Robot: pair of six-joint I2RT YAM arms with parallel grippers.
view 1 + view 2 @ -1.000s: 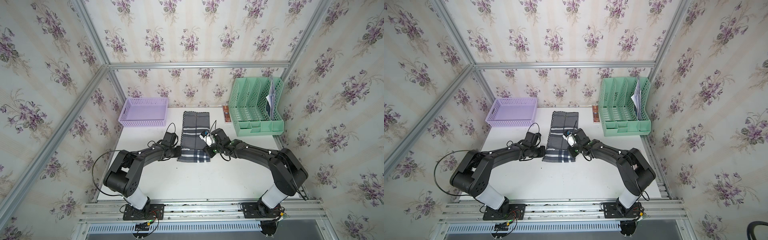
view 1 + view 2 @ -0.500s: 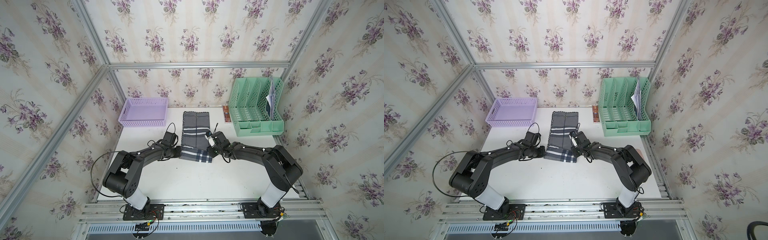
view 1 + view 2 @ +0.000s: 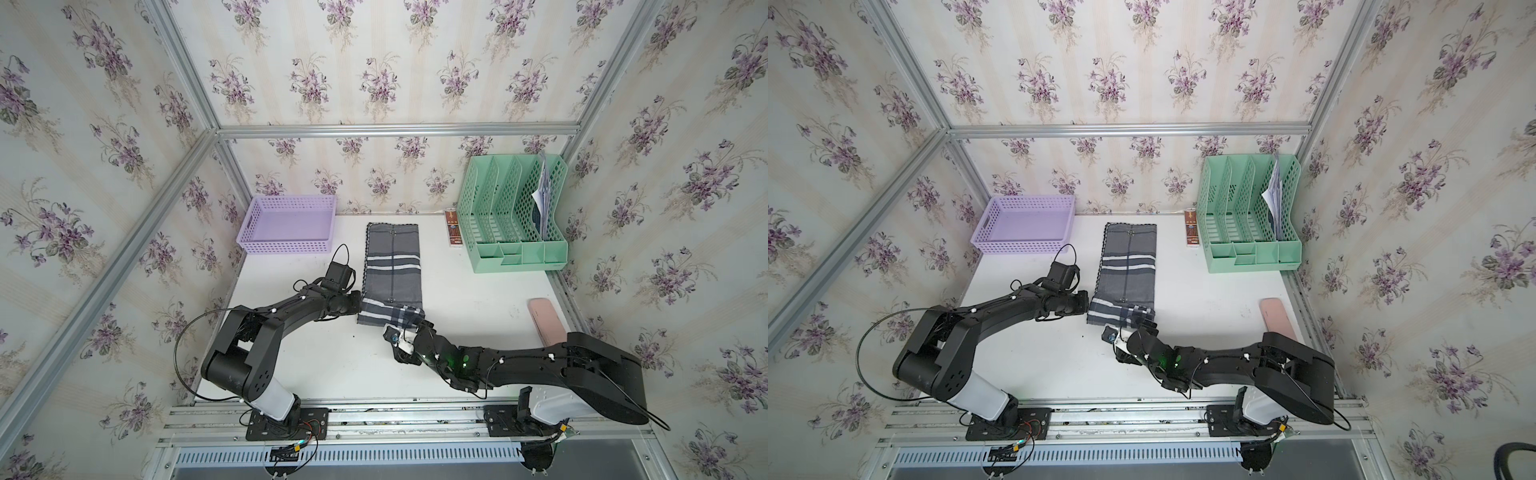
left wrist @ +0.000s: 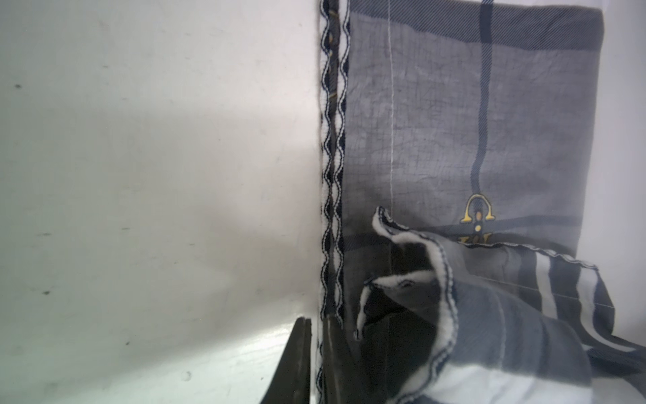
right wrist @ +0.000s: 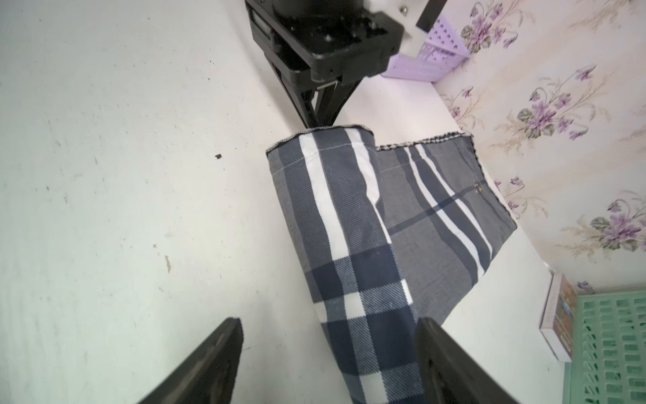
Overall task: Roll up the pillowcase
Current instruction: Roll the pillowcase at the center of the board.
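The pillowcase (image 3: 392,266) (image 3: 1128,266) lies flat in a long strip on the white table, grey with navy and white stripes. Its near end is turned over into a plaid fold (image 3: 388,314) (image 5: 349,245). At the fold's left corner my left gripper (image 3: 358,303) (image 4: 316,349) is shut on the wavy stitched edging (image 4: 332,175). My right gripper (image 3: 405,328) (image 5: 328,335) stands open just in front of the fold's right end. In the right wrist view the plaid end runs between its wide-apart fingers (image 5: 227,349), and neither finger presses on it.
A lilac basket (image 3: 286,224) stands at the back left and a green file organizer (image 3: 515,216) with papers at the back right. A small flat box (image 3: 454,227) lies beside the organizer. A pink case (image 3: 544,324) rests near the table's right edge.
My right gripper has opened, let go of the fold's right edge and drawn back toward the table's front. The left gripper keeps its hold at the left edge.
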